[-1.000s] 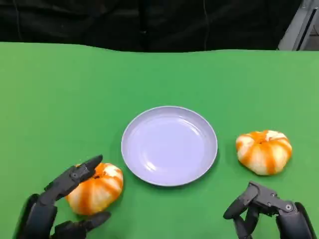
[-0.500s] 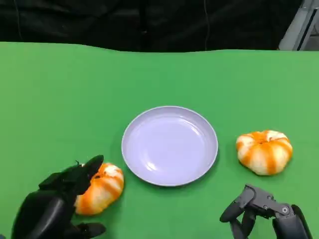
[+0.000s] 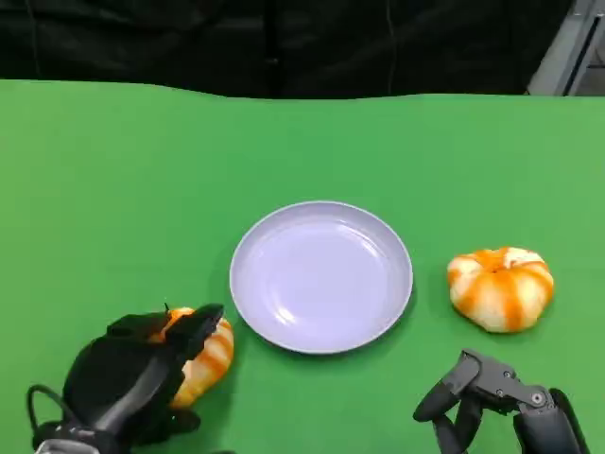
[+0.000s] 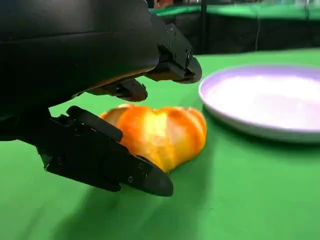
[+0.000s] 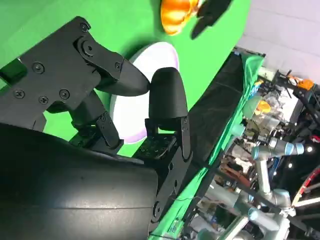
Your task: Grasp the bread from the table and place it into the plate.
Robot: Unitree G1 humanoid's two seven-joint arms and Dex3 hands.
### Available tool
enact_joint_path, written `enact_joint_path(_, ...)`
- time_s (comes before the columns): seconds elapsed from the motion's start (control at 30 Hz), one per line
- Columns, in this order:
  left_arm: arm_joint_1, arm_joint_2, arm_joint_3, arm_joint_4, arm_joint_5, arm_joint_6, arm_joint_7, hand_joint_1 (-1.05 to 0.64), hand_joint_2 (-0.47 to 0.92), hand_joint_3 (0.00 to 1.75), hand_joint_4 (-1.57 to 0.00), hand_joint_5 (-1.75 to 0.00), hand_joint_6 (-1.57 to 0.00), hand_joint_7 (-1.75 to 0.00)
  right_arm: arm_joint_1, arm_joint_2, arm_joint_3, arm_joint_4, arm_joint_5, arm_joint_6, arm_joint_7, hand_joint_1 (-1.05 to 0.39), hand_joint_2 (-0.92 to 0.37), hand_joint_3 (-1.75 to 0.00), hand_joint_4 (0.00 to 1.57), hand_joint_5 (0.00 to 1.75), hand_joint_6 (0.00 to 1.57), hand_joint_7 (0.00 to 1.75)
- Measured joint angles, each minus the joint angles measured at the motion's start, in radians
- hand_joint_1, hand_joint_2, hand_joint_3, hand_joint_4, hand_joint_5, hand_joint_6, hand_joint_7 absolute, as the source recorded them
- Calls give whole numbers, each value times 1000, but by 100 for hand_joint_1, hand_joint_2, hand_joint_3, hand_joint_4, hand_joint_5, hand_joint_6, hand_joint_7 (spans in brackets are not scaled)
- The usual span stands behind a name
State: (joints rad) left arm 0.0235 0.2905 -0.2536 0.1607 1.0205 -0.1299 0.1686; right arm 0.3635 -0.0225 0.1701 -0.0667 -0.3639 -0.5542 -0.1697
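head view: plate [image 3: 321, 276] bare, nothing placed. left hand [image 3: 132, 378] cupped over near bread [image 3: 203, 355] on table [image 3: 113, 189], grip unclear. right hand [image 3: 496, 407] holds nothing, fingers loosely curled. second bread [image 3: 501, 288] untouched.

Even, bright overhead light is flooding the green table [image 3: 113, 170], leaving only soft, short shadows hugging the lilac plate [image 3: 321, 276] rim. A pale sheen is showing on the plate's floor. In the left wrist view the left hand [image 4: 95, 100] is looming dark and slightly soft, casting a diffuse shadow beneath its fingers, while the plate ahead of them is blurring. In the right wrist view the background beyond the right hand [image 5: 125, 125] is blowing out toward white.
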Motion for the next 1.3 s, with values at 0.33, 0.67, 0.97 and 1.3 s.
enact_joint_path(0.33, -128, 17, -54, 166, -76, -33, 132, -10, 66, 76, -86, -172, -83, -141, 13, 9, 4, -7, 1, 5, 1, -20, -43, -120, 84, 175, 75, 131)
enact_joint_path(0.67, -57, 37, -50, 138, -155, -124, 308, -6, 21, 143, -95, -175, -88, -149, 19, 8, 0, -27, 2, 14, 5, -18, -44, -119, 83, 175, 74, 131)
enact_joint_path(0.97, -49, 78, -40, 162, -162, -425, 634, -13, 14, 168, -96, -171, -90, -141, 9, 7, 0, -21, 2, 14, 8, -19, -45, -117, 85, 175, 75, 131)
enact_joint_path(1.3, -194, 24, -62, 182, -198, -461, 569, -8, 10, 162, -95, -175, -88, -151, -9, 7, 2, 4, -3, 13, 2, -19, -44, -118, 88, 175, 75, 131)
